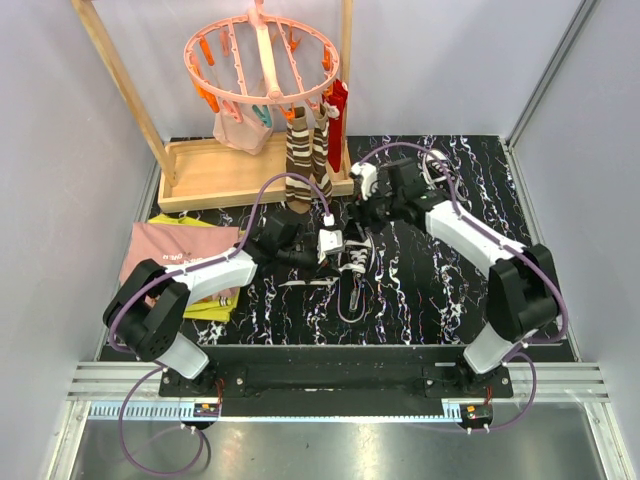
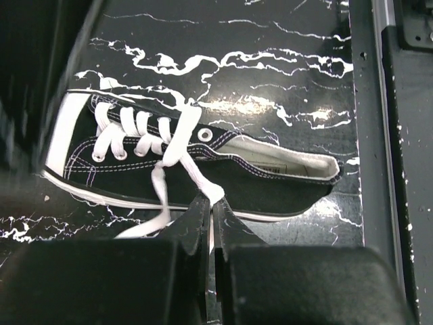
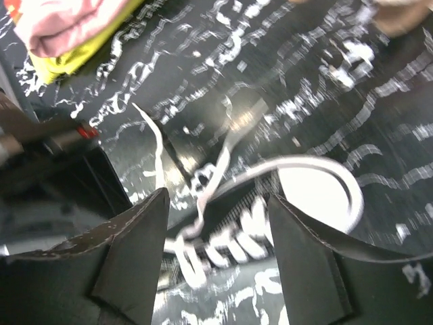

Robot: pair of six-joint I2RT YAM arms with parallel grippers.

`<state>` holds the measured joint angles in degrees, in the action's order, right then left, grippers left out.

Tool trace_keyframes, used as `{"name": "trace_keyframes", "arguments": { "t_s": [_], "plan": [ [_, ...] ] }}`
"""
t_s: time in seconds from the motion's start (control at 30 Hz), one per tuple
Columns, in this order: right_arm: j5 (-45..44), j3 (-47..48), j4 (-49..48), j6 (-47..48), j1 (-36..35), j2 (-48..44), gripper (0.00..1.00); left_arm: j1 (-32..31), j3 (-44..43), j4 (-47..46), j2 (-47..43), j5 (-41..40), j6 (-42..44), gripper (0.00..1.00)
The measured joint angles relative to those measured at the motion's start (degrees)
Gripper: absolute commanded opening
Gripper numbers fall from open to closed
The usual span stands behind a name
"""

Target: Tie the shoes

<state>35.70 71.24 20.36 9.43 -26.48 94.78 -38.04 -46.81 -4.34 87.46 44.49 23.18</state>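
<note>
- Black marbled table (image 1: pixel 440 290): shoe (image 2: pixel 270 183) sits near its middle, between the two arms.
- Right gripper (image 3: pixel 216 250): fingers spread wide, nothing held, hanging just over the shoe's laced front.
- Left gripper (image 2: pixel 211 206): pinched tight on the white lace (image 2: pixel 172 152), right beside the shoe's sidewall.
- Lace untied, one end trailing on the table.
</note>
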Motion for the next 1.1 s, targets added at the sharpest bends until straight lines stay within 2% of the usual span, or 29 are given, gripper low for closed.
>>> {"name": "trace_keyframes", "arguments": {
  "t_s": [0.07,0.1,0.4,0.57,0.67,1.1],
  "plan": [
    [0.0,-0.3,2.4,0.7,1.7,-1.5,0.56,0.0,0.1,-0.5,0.0,0.0,-0.6,0.00],
    [0.1,-0.5,3.5,1.2,2.4,-2.2,0.55,0.0,0.1,-0.6,0.0,0.0,-0.7,0.00],
    [7.5,-5.7,8.7,2.4,3.1,-8.7,0.57,0.0,0.1,-2.7,0.1,-0.1,-2.1,0.00],
    [10.8,-6.2,9.1,0.5,3.0,-8.0,0.57,0.0,0.0,-4.2,1.3,0.0,-2.7,0.00],
    [11.6,-6.2,9.0,-0.7,3.0,-6.3,0.53,0.0,-0.1,-4.5,1.9,0.0,-2.9,0.00],
    [12.1,-6.1,7.4,-3.6,1.7,-2.9,0.50,0.0,-0.7,-6.5,3.0,0.0,-4.2,0.00]
  ]
}}
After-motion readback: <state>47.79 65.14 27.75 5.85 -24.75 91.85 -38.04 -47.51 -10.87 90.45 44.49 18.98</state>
